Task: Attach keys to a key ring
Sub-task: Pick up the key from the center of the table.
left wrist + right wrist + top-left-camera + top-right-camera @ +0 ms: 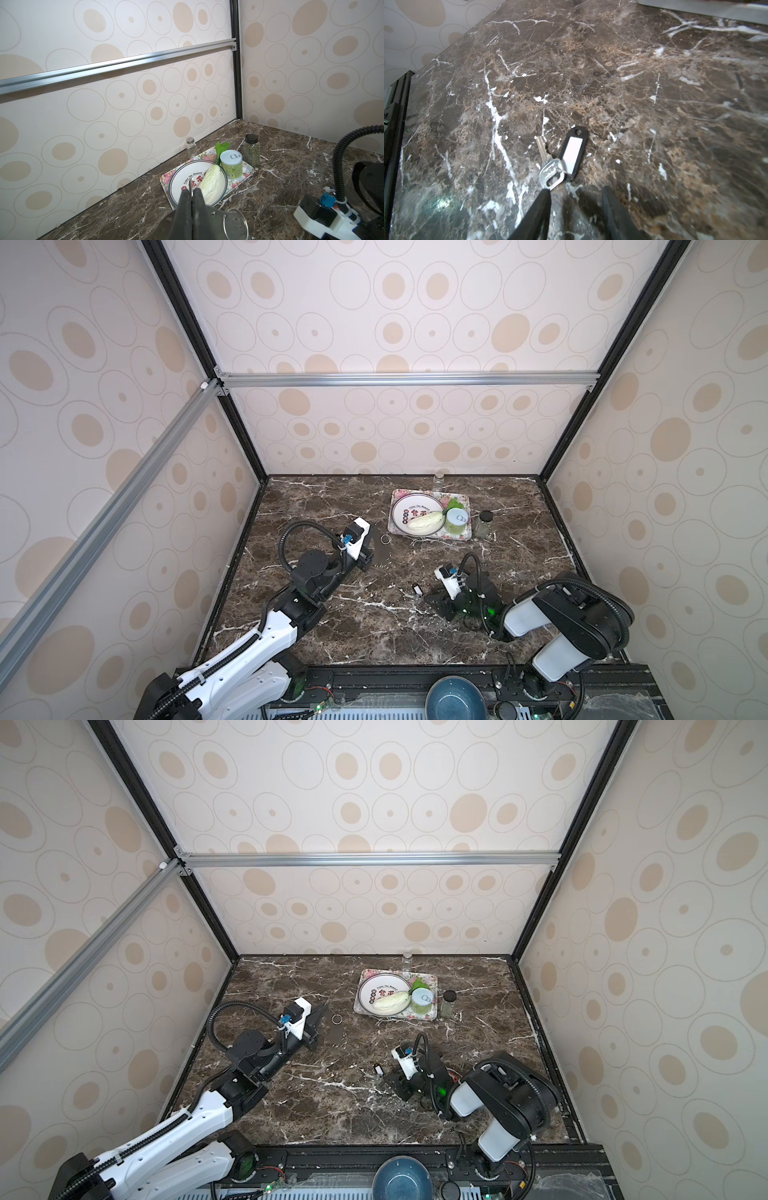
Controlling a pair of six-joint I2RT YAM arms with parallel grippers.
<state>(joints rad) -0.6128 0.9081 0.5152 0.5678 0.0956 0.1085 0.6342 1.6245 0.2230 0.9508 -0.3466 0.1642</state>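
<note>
My left gripper (192, 198) is shut on the key ring (220, 223), a flat grey plate with small holes along its rim, held edge-up above the table. A thin wire loop (235, 225) hangs through one hole. In both top views the plate (380, 556) (336, 1034) juts from the left gripper (369, 548), with the loop (385, 539) at its far end. The keys (550, 173), a silver key joined to a black tag with a white label (572, 153), lie flat on the marble (417, 590). My right gripper (576, 193) stands open just behind them, one fingertip (546, 195) touching the key's head.
At the back stands a floral tray (432, 536) holding a white plate (405, 512), a cabbage (424, 522) and a green can (457, 522). A spice jar (484, 524) and a glass shaker (439, 477) stand beside it. A blue bowl (455, 699) sits at the front edge.
</note>
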